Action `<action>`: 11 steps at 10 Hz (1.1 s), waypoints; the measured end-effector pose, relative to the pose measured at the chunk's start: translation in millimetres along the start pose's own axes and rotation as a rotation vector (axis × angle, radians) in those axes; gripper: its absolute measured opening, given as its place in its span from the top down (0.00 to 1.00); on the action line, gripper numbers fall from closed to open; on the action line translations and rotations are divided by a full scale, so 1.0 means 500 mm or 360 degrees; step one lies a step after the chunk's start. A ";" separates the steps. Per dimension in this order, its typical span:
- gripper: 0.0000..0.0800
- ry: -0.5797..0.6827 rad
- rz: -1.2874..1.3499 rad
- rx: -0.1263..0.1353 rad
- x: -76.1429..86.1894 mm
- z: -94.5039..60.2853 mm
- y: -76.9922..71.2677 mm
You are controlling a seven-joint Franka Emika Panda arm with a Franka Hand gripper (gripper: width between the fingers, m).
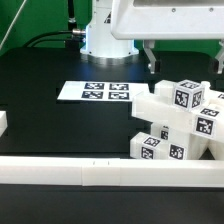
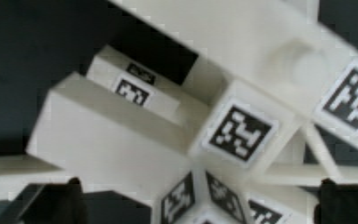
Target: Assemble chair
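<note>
Nearest the camera in the exterior view, a long white plastic border rail [image 1: 70, 172] runs across the front of the black table [image 1: 60, 125], left to right. A short white block end [image 1: 3, 123] pokes in at the exterior view's left edge, just behind the rail.

Behind the rail, on the exterior view's right, sits the chair [image 1: 178, 125]: white blocky plastic parts stacked and clustered together, several faces carrying black-and-white square tags. Cluster touches or nearly touches the rail at its near side; exact contact not clear. Parts look partly joined, tilted at angles.

Mid-table, left of the chair and apart from it, the marker board [image 1: 95, 92] lies flat, thin white sheet with four tags.

Above the far side of the chair hangs the gripper [image 1: 185, 58], two dark fingers [image 1: 150, 57] spread wide, nothing between them. Not touching the chair as far as the exterior view shows.

Wrist view: chair parts [image 2: 194, 110] fill the picture close up, tagged faces tilted, cross pieces visible. Dark fingertips [image 2: 51, 200] at the picture's edge, well apart, empty.

Far back, the white robot base [image 1: 105, 35] stands on the table, black cables [image 1: 45, 42] trailing to its left.
</note>
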State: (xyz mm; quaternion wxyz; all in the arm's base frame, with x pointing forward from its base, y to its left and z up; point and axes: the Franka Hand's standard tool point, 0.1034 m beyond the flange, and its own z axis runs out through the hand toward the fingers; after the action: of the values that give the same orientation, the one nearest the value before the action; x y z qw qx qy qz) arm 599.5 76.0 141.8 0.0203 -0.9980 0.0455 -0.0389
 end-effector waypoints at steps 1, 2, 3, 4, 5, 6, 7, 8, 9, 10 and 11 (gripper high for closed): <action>0.19 0.0034 0.0009 0.0006 -0.025 0.001 -0.001; 0.19 0.0019 0.0010 0.0002 -0.025 0.005 0.001; 0.19 0.0022 0.0010 0.0002 -0.022 0.005 0.001; 0.19 0.0020 0.0010 0.0001 -0.023 0.006 0.001; 0.19 0.0019 0.0010 0.0001 -0.023 0.007 0.001; 0.19 0.0018 0.0010 0.0001 -0.023 0.007 0.001; 0.19 0.0018 0.0015 0.0002 -0.029 0.008 -0.002; 0.19 0.0003 0.0012 0.0005 -0.059 0.008 -0.014; 0.19 0.0010 -0.0030 0.0008 -0.092 0.012 -0.016; 0.19 0.0034 -0.0044 0.0012 -0.126 0.022 -0.016; 0.19 0.0041 -0.0048 0.0015 -0.160 0.036 -0.018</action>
State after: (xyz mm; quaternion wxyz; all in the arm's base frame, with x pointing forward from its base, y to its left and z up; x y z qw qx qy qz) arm 522.2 93.2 118.0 0.0238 -0.9979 0.0306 -0.0523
